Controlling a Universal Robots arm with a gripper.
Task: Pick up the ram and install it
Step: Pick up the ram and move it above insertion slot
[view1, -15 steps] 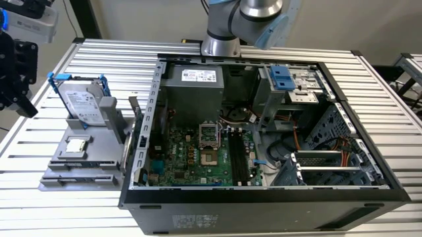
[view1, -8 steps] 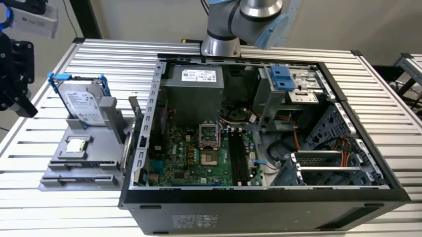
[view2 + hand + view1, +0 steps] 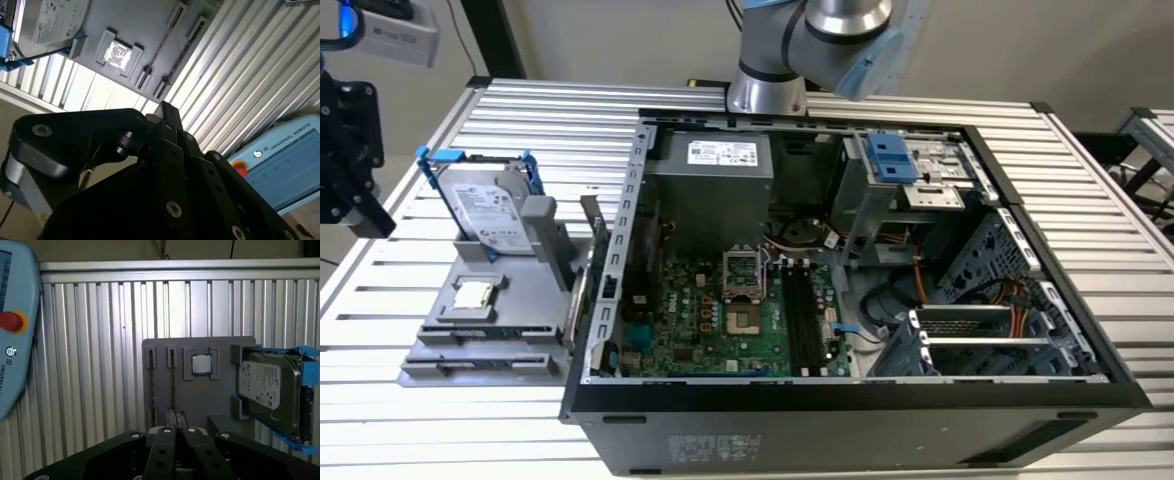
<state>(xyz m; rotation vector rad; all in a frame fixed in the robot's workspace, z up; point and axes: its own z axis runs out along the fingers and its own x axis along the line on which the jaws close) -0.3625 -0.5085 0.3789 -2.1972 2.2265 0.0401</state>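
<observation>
The tool [image 3: 178, 430] was narrow: fingertips drawn close together, nothing held between them. It hung above the counter [image 3: 414, 430], clear of the grey fixture tray [image 3: 200, 397] and touching none of the parts on it.

The ram [image 3: 172, 385] stood on edge in a narrow slot of the tray, a thin line in the first wrist view. It was not picked up and not yet in the case. Just beside it a square processor [image 3: 201, 365] lay in its pocket. Past that, a silver hard drive [image 3: 270, 390] in a blue bracket [image 3: 300, 352] stood tilted.

Exterior view: the tray sat on that view's left, at 9 o'clock from the open computer case [image 3: 854, 405], just beside its wall. Inside, the motherboard [image 3: 707, 310] lay flat, with long black memory slots [image 3: 803, 315] along its 3 o'clock edge. The arm base [image 3: 767, 88] stood at the case's 12 o'clock. A pale blue teach pendant [image 3: 15, 340] lay well apart from the tray.
</observation>
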